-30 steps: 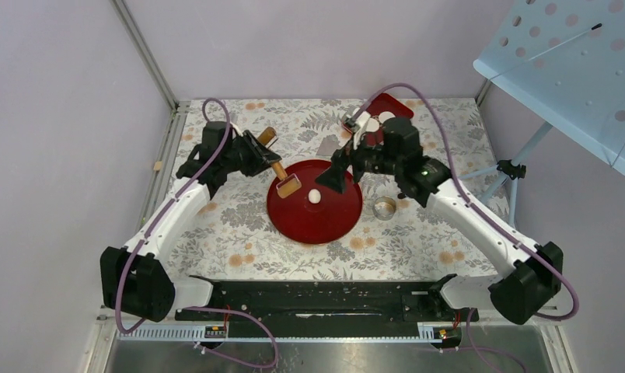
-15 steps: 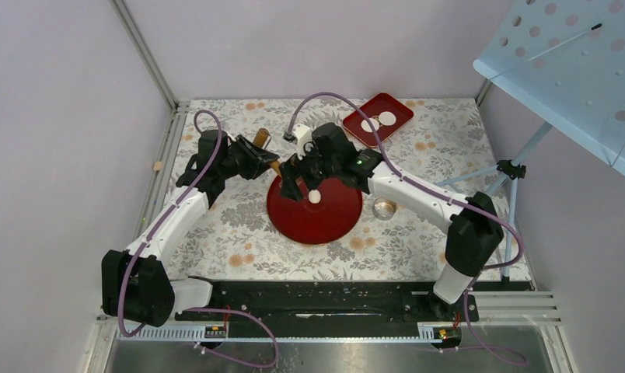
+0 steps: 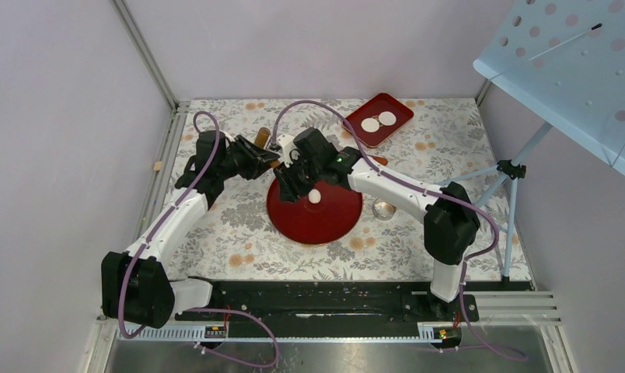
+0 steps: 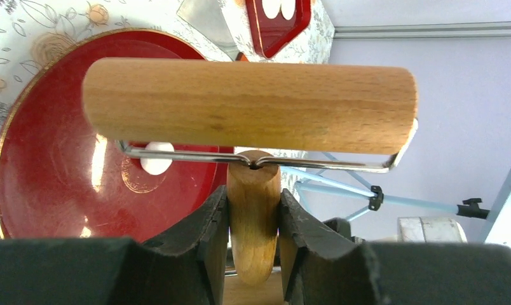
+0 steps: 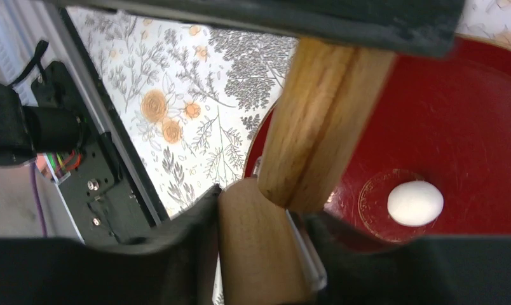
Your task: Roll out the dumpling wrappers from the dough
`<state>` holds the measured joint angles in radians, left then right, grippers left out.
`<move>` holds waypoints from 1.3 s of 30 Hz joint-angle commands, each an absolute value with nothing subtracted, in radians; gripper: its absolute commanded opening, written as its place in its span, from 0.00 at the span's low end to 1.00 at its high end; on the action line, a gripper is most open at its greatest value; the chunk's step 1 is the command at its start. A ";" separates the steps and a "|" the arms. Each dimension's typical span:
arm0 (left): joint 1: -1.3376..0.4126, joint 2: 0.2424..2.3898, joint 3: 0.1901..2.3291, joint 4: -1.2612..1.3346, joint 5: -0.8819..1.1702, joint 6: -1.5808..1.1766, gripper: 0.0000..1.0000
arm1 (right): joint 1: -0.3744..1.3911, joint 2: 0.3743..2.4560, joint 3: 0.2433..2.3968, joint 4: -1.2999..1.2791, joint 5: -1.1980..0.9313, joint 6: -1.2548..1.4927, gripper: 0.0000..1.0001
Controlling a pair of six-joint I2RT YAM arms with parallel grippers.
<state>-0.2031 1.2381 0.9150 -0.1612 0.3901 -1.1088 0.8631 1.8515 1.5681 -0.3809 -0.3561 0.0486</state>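
Red plate [image 3: 325,224] with white dough [image 3: 315,197]

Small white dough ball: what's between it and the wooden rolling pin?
Only bare round red plate between dough ball and wooden rolling pin, per right wrist view.

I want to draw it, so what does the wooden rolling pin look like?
The rolling pin is pale wood: a smooth round barrel, a thin metal wire frame and a short stubby handle. The left gripper clamps the handle; the right gripper pinches the barrel. It is held over the far left edge of the red plate.
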 commanded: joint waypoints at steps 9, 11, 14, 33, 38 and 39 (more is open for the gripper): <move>-0.170 1.167 0.936 -0.020 0.491 -1.092 0.59 | 0.879 1.731 1.604 -0.459 -0.212 -0.128 0.00; -0.157 1.157 0.976 -0.052 0.521 -1.053 0.75 | 0.879 1.662 1.571 -0.459 -0.204 -0.175 0.00; -0.153 1.146 1.036 -0.085 0.563 -0.998 0.88 | 0.879 1.577 1.529 -0.471 -0.201 -0.233 0.00; -0.164 1.377 1.129 0.518 1.133 -0.837 0.99 | 0.879 1.249 1.408 -0.715 -0.477 -0.468 0.00; -0.201 1.510 1.090 1.189 1.281 -1.257 0.99 | 0.879 1.236 1.406 -0.724 -0.518 -0.457 0.00; -0.204 1.538 1.089 1.329 1.292 -1.370 0.99 | 0.878 1.236 1.403 -0.724 -0.516 -0.458 0.00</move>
